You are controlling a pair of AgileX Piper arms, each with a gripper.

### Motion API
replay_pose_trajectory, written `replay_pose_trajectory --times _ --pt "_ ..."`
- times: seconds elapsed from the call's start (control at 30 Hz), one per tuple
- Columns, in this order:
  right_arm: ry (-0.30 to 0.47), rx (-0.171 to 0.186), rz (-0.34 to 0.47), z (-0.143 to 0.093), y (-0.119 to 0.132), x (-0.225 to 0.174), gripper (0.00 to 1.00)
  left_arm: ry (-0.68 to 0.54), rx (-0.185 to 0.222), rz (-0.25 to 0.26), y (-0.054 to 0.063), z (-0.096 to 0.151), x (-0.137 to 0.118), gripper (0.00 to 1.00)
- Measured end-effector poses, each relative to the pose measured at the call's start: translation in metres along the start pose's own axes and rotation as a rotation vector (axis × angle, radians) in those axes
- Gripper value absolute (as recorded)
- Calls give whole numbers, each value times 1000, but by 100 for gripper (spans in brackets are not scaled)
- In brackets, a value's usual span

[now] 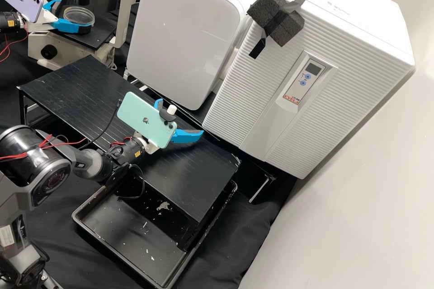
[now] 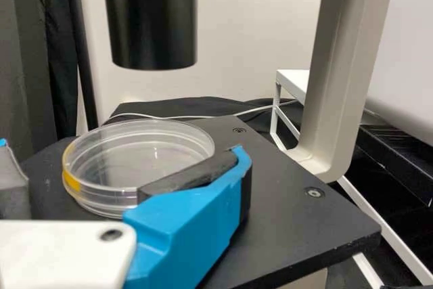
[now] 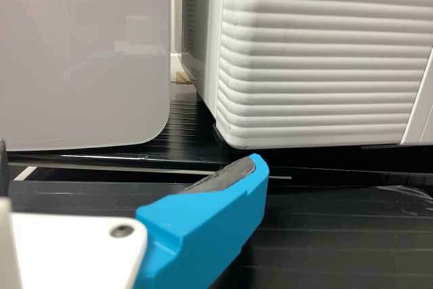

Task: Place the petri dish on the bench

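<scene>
In the high view my left gripper (image 1: 75,14) is open at the microscope, with a clear round petri dish (image 1: 79,15) between its spread fingers. The left wrist view shows the petri dish (image 2: 139,157) lying flat on the black microscope stage, a yellow mark on its side. One finger of my left gripper (image 2: 127,157) overlaps the dish's near edge; the other stands apart from it. My right gripper (image 1: 181,117) is open and holds nothing above the black ribbed bench (image 1: 68,83). In the right wrist view, my right gripper (image 3: 130,157) has its fingers wide apart before the white appliances.
The microscope's pale frame (image 1: 124,18) rises beside the stage (image 2: 298,214), and a black cylinder (image 2: 150,15) hangs above it. Two white appliances (image 1: 185,31) stand behind the bench. A black tray (image 1: 122,239) lies below its front edge; a cable runs near the right arm.
</scene>
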Motion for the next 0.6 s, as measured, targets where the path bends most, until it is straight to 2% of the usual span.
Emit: replay_pose_trajectory --times 0.6 --pt "0 0 0 0 0 0 100 -17 1 15 -4 -1 5 0"
